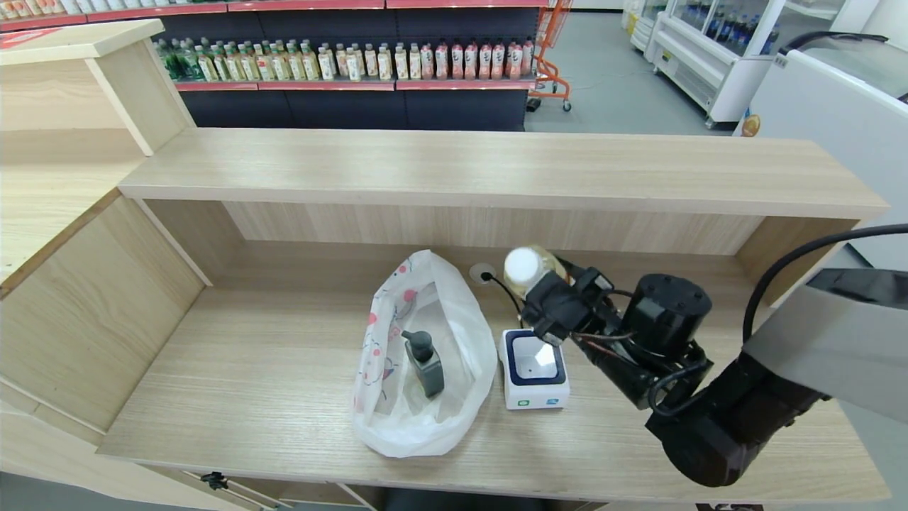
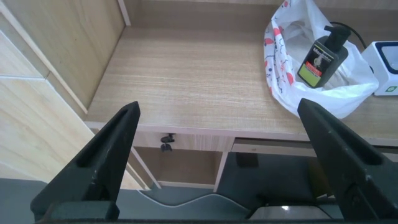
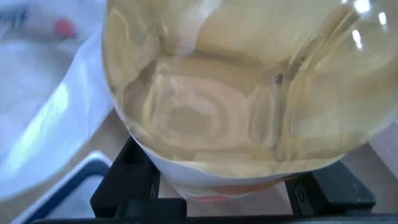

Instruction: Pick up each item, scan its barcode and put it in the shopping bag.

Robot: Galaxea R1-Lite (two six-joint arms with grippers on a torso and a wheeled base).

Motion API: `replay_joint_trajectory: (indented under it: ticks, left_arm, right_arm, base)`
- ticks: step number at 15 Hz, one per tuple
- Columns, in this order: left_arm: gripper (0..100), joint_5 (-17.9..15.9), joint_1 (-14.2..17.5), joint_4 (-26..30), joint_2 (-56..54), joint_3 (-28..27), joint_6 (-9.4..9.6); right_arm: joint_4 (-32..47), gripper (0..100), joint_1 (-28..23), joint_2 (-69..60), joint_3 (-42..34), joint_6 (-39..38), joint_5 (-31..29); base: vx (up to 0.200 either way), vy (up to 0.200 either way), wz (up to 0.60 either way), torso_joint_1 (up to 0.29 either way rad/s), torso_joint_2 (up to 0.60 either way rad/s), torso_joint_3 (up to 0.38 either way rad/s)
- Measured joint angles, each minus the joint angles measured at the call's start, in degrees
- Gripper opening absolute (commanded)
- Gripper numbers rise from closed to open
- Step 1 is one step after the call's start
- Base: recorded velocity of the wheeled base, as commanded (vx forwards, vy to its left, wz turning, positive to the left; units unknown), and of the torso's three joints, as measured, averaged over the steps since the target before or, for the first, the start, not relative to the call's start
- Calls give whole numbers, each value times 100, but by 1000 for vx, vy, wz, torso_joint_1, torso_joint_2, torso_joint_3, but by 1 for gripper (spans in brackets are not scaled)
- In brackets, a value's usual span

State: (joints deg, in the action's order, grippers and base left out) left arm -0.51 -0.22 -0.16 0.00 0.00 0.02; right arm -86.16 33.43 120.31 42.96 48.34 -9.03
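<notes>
Right gripper (image 1: 564,287) is clamped on a clear bottle (image 1: 525,270) with a white cap and yellowish liquid. The fingers grip it from both sides around the body, and in the right wrist view the bottle sits between the two black fingers. It's held off the counter (image 1: 248,383), tilted with the cap end toward the shopping bag side, just behind the scanner (image 1: 535,365) and near the back wall. I can't tell if a barcode faces the scanner window.

The scanner stands on the counter just right of the shopping bag (image 1: 464,355), close to it but I can't tell if they touch. Its window faces up and is lit white. A black cable (image 1: 507,292) runs from a round grommet (image 1: 483,273) in the counter toward the scanner.

The shopping bag is white plastic with red prints, lying open near the middle of the counter. Inside it is a dark pump bottle (image 1: 424,365). In the left wrist view it stands upright with its label showing.

Left gripper (image 2: 217,162) has its jaws spread wide and nothing in them. It is held well up, off the counter's near edge, to the left of the bag and well apart from it
</notes>
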Motion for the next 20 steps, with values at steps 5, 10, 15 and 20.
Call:
replay_joint_trajectory:
  ticks: [5, 10, 15, 20]
  left_arm:
    - [100, -2, -2, 0, 0, 0, 0]
    - [100, 5, 0, -2, 0, 0, -23]
    - [100, 7, -5, 0, 0, 0, 0]
    - [100, 7, 0, 0, 0, 0, -2]
  right_arm:
    - [1398, 0, 194, -1207, 382, -2760, -1111]
    - [1903, 0, -278, -1963, -226, -4418, -596]
    - [1921, 0, -440, -1898, -438, -4640, 193]
    - [1705, 0, -538, -1295, -390, -4942, 983]
  base:
    - [0, 0, 0, 0, 0, 0]
    - [0, 160, 0, 2, -1, 4]
    - [0, 80, 0, 8, 5, 0]
    - [0, 0, 0, 0, 0, 0]
